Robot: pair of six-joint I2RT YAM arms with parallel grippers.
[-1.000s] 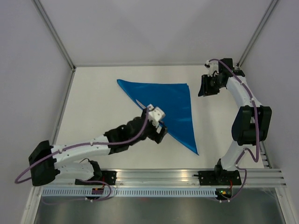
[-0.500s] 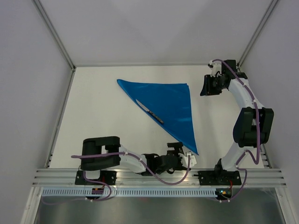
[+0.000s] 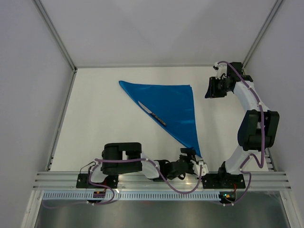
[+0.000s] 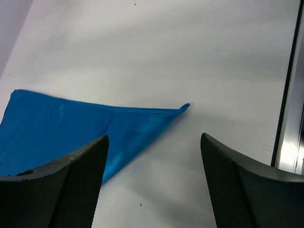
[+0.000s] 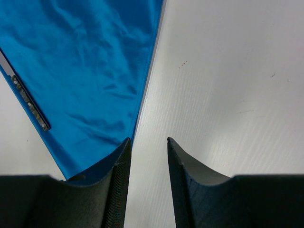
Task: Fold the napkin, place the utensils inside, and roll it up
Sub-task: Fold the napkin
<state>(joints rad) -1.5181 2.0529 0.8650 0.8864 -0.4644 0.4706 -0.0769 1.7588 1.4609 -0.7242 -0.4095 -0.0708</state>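
Napkin (image 3: 173,107): a bright blue cloth lying flat on the tabletop (image 3: 99,109) as a folded triangle. It has one point towards the far left, one towards the far right, and a long thin point reaching the near edge, right of centre.
Knife (image 3: 153,113): it lies on the cloth along its long left edge, about midway. The silver blade points to the far left and the dark handle is nearer you.
Left gripper (image 4: 153,137): its jaws are spread wide and hold nothing. It sits low at the near edge, facing the napkin's near point, which lies just ahead of it.
Right gripper (image 5: 148,140): it is parted by a narrow gap and holds nothing. It hangs over bare table just right of the napkin's right edge, near the far-right corner.
How the napkin will handle: it is probably light, limp and faintly creased. It will likely sag and drag rather than keep its shape, and the layers may slide apart.
Where to hold: pinch both layers at a corner point, where the cloth is thin enough to close on.
How the knife will handle: it looks stiff, slim and smooth. It may slip or roll off the edge if you tug the cloth, so lift slowly.
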